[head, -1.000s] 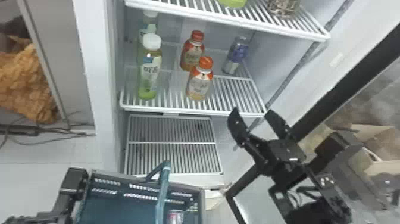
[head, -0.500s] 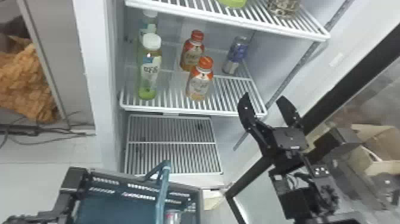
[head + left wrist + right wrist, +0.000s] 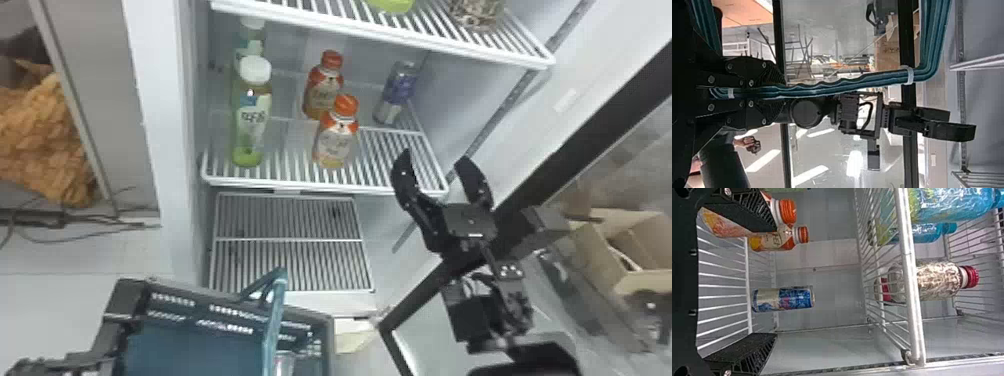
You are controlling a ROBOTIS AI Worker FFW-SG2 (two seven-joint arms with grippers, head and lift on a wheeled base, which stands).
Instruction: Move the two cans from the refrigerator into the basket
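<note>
White wire shelving in the refrigerator bears the blue-and-purple drink can, stood upright toward the back, near the side wall. By its look, it is stiff, smooth metal, light to moderate in weight if full, and probably slippery (chilled cans tend to bead with moisture). Its thin wall could be dented by too hard a squeeze, so a hold is best taken around mid-body, from both sides.

Just beside it, two orange-capped bottles are lined up; one might be nudged by a finger if the entry is made off-centre. Bare slats are left in front of the can, between the nearer bottle and the wall, and that lane seems the one to be used. Overhead, the upper shelf limits any lift, so the can is better drawn forward low, yet raised enough to clear the front rim.

At that rim the right gripper is held with its fingers spread wide and nothing between them. By the left gripper the basket handle is pinched. In the basket, a second can is seen beside the handle, which must be skirted at the drop.
</note>
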